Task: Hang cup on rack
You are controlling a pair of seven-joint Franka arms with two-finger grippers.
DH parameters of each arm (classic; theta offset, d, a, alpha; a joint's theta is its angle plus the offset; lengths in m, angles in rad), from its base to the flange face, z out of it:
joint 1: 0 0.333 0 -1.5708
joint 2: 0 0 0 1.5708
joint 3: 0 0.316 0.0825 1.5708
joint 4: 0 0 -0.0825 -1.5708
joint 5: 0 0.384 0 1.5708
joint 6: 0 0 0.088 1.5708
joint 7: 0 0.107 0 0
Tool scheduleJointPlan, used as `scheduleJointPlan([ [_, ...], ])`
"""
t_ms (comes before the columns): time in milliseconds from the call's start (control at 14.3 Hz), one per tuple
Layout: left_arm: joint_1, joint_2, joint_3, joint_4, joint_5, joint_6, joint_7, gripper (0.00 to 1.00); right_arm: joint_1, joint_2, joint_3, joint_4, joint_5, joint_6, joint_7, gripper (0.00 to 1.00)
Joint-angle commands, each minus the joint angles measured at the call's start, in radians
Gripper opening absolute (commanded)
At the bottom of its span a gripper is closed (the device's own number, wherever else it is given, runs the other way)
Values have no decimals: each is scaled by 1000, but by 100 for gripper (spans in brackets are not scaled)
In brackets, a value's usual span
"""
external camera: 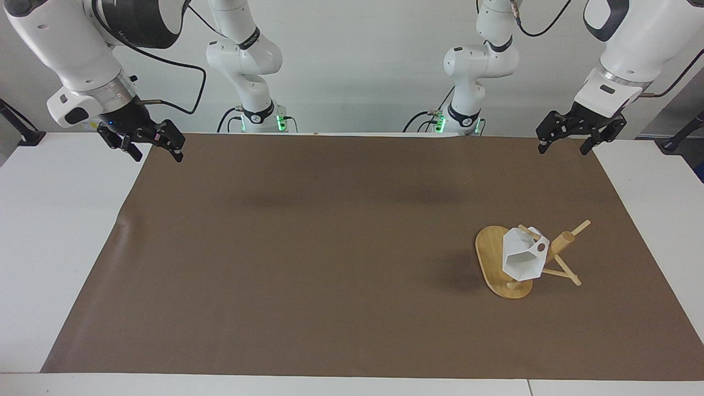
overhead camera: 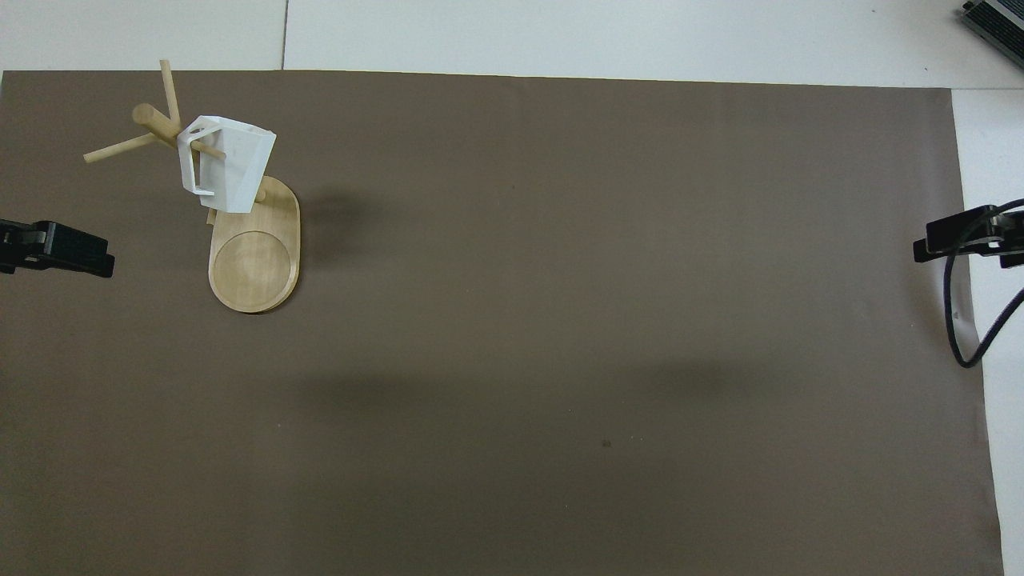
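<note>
The white faceted cup (external camera: pixel 522 257) (overhead camera: pixel 228 164) hangs by its handle on a peg of the bamboo rack (external camera: pixel 563 242) (overhead camera: pixel 256 268), which stands on the brown mat toward the left arm's end of the table. My left gripper (external camera: pixel 565 147) (overhead camera: pixel 100 264) is open and empty, raised over the mat's corner by the left arm's base, well apart from the rack. Over the mat's corner at the right arm's end, my right gripper (external camera: pixel 158 155) (overhead camera: pixel 920 252) hangs open with nothing in it.
A brown mat (external camera: pixel 330 247) covers most of the white table (external camera: pixel 55 220). A black cable (overhead camera: pixel 956 320) hangs from the right arm. Both arm bases (external camera: pixel 258 118) stand at the table's robot edge.
</note>
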Motion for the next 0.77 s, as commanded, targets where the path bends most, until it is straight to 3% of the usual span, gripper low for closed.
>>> scheduleJointPlan([
  [0,-7,-25,7,-33,16,-10,1,100,0,-26,5,-30,-19,4,15,100],
  [698,2,-31,8,-47,18,2,3,100,0,-26,5,-30,-19,4,15,100],
])
